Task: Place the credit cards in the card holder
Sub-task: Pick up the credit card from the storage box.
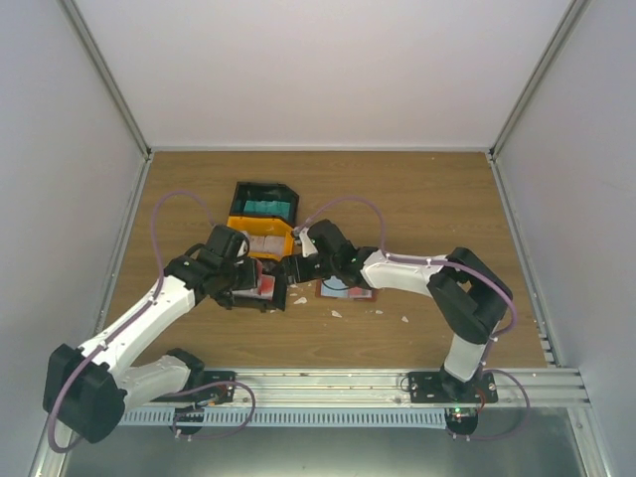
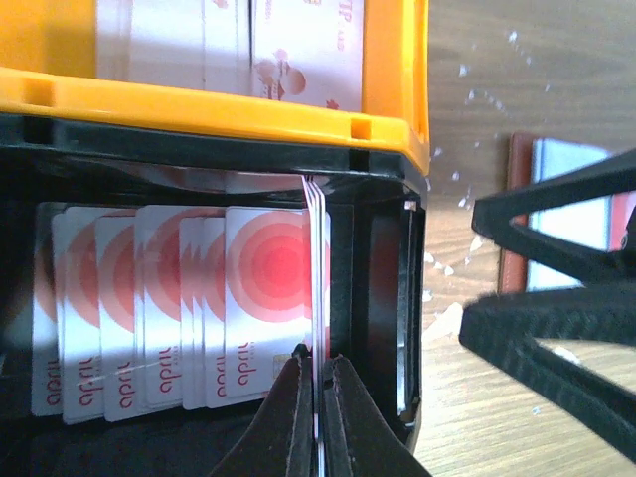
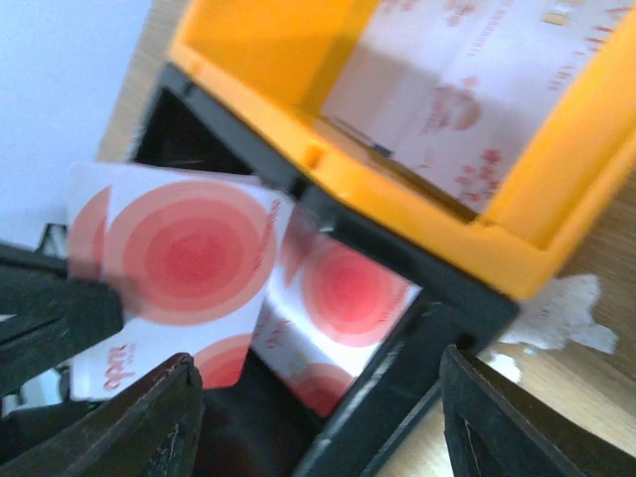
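L gripper [image 2: 317, 388] fingers pinch thin red-and-white plastic credit cards [image 2: 315, 248] edge-on over the black plastic bin [image 2: 383, 298]. R gripper [image 3: 318, 407] fingers spread, empty. Flat reddish-brown card holder [image 1: 348, 290] lies nearby on the wooden counter [image 1: 417, 199]; insertion prob. not yet begun.

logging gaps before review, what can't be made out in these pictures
- Card holder: in the left wrist view, crossed by the right gripper's fingers and cut by the frame edge; in the top view, partly under the right arm.
- Count of credit cards pinched in the left gripper: they are edge-on in the left wrist view.
- Their lettering: blurred in the right wrist view.
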Available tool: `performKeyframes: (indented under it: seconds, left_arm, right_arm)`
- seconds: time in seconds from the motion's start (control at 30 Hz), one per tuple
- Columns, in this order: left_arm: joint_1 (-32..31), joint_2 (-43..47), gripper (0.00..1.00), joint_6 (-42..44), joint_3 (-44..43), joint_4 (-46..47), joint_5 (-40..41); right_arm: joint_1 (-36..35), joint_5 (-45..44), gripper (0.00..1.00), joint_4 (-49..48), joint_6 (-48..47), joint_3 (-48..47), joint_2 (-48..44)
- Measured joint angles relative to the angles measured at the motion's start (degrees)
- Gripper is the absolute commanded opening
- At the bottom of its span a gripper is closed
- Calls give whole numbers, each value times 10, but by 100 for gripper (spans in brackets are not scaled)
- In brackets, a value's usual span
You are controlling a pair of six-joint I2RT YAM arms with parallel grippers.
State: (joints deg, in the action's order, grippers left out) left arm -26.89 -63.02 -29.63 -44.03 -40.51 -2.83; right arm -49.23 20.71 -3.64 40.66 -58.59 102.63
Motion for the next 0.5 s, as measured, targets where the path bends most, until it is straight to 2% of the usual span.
performKeyframes:
  seconds: [0.13,0.33,0.4,0.5]
  left_arm:
    - [30,28,0,-8,0,0,-25]
    - [106,55,0,-10,-18,2,-139]
    - [136,63,0,-9,-24,10,-194]
    - [166,68,0,-9,-26,25,-277]
  right_arm:
    - [0,46,72,-36,-4,5,-13]
    - [0,137,74,-134,10,34,-16]
    - [0,160,71,-163,21,44,-16]
    - [3,193,63,-206,41,53,-16]
